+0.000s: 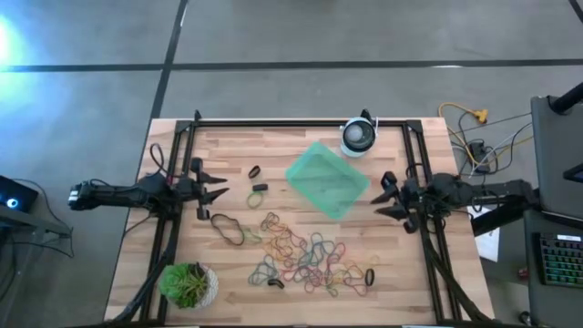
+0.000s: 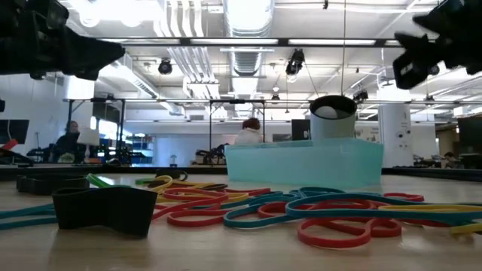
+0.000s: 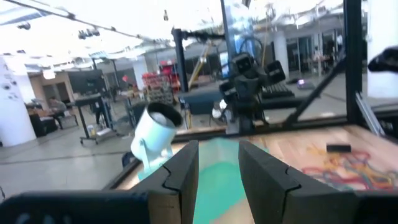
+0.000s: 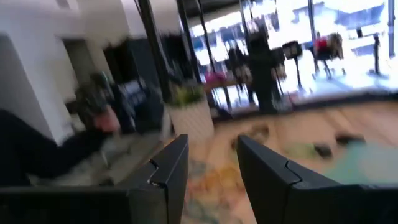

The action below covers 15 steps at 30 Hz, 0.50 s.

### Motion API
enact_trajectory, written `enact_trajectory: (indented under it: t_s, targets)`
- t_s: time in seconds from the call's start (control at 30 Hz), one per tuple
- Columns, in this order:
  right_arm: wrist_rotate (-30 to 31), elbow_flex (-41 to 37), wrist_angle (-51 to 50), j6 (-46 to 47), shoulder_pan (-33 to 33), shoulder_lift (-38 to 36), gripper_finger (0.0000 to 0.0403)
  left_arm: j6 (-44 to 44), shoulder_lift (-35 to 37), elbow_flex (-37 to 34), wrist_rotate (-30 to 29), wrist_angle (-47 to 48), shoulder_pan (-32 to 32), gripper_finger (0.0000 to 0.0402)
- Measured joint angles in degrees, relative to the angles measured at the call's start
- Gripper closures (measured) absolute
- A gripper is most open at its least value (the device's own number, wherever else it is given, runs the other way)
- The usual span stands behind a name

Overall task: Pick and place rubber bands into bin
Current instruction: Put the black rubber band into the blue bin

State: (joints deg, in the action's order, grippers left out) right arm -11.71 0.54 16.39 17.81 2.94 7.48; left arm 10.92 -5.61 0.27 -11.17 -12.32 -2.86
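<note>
The rubber bands [image 1: 310, 260] lie in a loose many-coloured heap on the wooden table, toward its near edge; a larger black one [image 1: 228, 228] and a few small black ones [image 1: 258, 188] lie to the heap's left. The mint-green bin [image 1: 328, 187] rests flat on the table's middle, turned cornerwise. My left gripper [image 1: 219, 186] hovers open at the table's left side, pointing level toward the bin [image 3: 217, 177], with nothing between its fingers. My right gripper [image 1: 381, 195] hovers open at the right side, just beside the bin's right corner, also holding nothing.
A round white-and-black device [image 1: 358, 137] stands at the far edge behind the bin. A potted plant [image 1: 189, 284] sits at the near left corner. Black frame rails [image 1: 173, 237] run along both sides of the table. Cables and a keyboard [image 1: 556, 260] lie off the table's right.
</note>
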Motion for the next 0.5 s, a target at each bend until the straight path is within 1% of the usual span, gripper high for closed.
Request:
enact_trajectory:
  t_s: [0.07, 0.17, 0.3, 0.43, 0.5]
  targets:
    - [0.2, 0.0, 4.2, -0.2, 0.1, 1.3, 0.0271, 0.0, 0.0, 0.0, -0.1, -0.9, 0.0, 0.0303]
    - [0.1, 0.0, 7.7, -1.2, 0.1, 3.4, 0.0271, 0.0, 0.0, 0.0, -0.1, -1.0, 0.0, 0.0303]
    - [-0.3, 0.0, 8.0, 1.4, 0.5, 7.1, 0.0271, 0.0, 0.0, 0.0, -0.1, -1.0, 0.0, 0.0303]
    - [0.5, 0.0, 8.9, 1.9, 1.6, 13.6, 0.0271, 3.3, -0.2, 0.0, -0.2, -3.1, 0.0, 0.0303]
    - [1.3, 0.0, 9.6, 3.8, 2.1, 17.2, 0.0271, 2.7, -0.3, 0.0, -0.2, -5.1, 0.0, 0.0303]
